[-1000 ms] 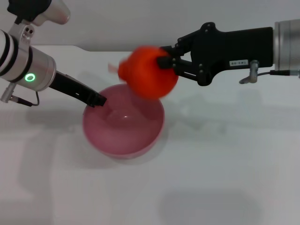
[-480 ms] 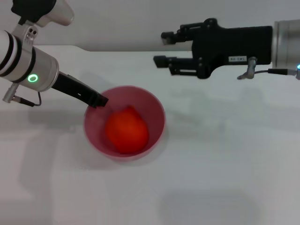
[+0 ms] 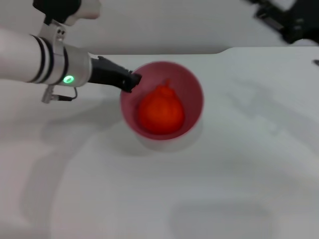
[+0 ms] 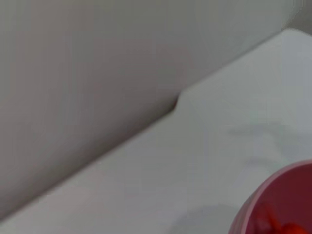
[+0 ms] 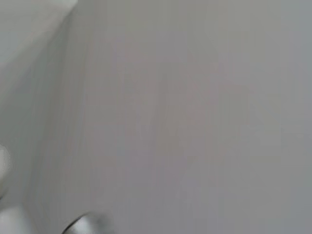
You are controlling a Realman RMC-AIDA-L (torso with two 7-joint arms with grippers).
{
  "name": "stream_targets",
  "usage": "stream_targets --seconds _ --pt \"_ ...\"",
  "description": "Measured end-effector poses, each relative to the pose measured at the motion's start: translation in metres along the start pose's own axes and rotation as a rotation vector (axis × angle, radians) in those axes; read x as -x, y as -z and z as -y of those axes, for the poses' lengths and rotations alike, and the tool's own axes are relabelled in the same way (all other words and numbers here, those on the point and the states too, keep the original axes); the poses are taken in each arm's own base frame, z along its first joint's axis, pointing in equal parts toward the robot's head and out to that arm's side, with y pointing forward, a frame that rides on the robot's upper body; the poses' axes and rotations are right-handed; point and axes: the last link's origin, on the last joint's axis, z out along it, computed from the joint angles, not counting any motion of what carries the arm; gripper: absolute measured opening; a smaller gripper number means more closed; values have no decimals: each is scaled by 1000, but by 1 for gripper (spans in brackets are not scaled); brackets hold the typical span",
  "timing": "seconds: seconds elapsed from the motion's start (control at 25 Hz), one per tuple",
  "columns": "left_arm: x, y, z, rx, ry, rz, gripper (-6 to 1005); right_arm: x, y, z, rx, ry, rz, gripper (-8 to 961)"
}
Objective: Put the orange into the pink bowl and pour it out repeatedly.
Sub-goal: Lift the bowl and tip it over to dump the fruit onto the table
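Note:
The orange [image 3: 160, 114] lies inside the pink bowl [image 3: 189, 85], its small stem end pointing to the far side. My left gripper [image 3: 131, 81] comes in from the left and is shut on the bowl's left rim. The bowl looks raised a little off the white table, with its shadow showing beneath it. The left wrist view catches part of the pink bowl [image 4: 285, 192] with a sliver of the orange [image 4: 294, 229] in it. My right gripper [image 3: 279, 19] is high at the far right corner of the head view, partly cut off and well away from the bowl.
The white table [image 3: 224, 174] spreads out in front of and to the right of the bowl. Its far edge [image 3: 219, 52] runs behind the bowl, with a grey wall beyond it. The right wrist view holds mostly grey wall.
The right gripper let the orange drop into the bowl, then drew back up and to the right. The left gripper moved the bowl, with the orange in it, to the right and upward.

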Motion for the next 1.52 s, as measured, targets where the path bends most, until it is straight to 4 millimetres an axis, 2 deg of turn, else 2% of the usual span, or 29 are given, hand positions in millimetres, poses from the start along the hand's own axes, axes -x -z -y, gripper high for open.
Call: stream_targets --seconds 0.2,0.32,0.44,0.64,0.72,0.92,1.08,1.28,1.52 --pt "2 -2 -5 -89 -39 -129 111 -4 49 8 -219 -45 204 540" --pt "7 4 -6 -155 -33 -210 112 -4 76 12 -322 -80 298 540" --pt "13 10 -17 -223 -33 -319 112 3 102 14 -417 -100 422 540" --pt "23 15 -35 -323 -84 -447 113 8 130 17 -522 -89 538 540" --pt "29 13 -47 -363 -156 -481 114 8 135 19 -545 -80 551 540" --pt "38 8 -65 -407 -272 -505 114 9 135 19 -541 -77 565 540" --pt "47 6 -84 -521 -457 -555 115 9 131 19 -529 -85 568 540" --pt "53 11 -102 -670 -621 -626 116 8 128 17 -509 -90 574 539" --pt "59 20 -113 -816 -771 -676 117 7 127 13 -491 -103 589 539"
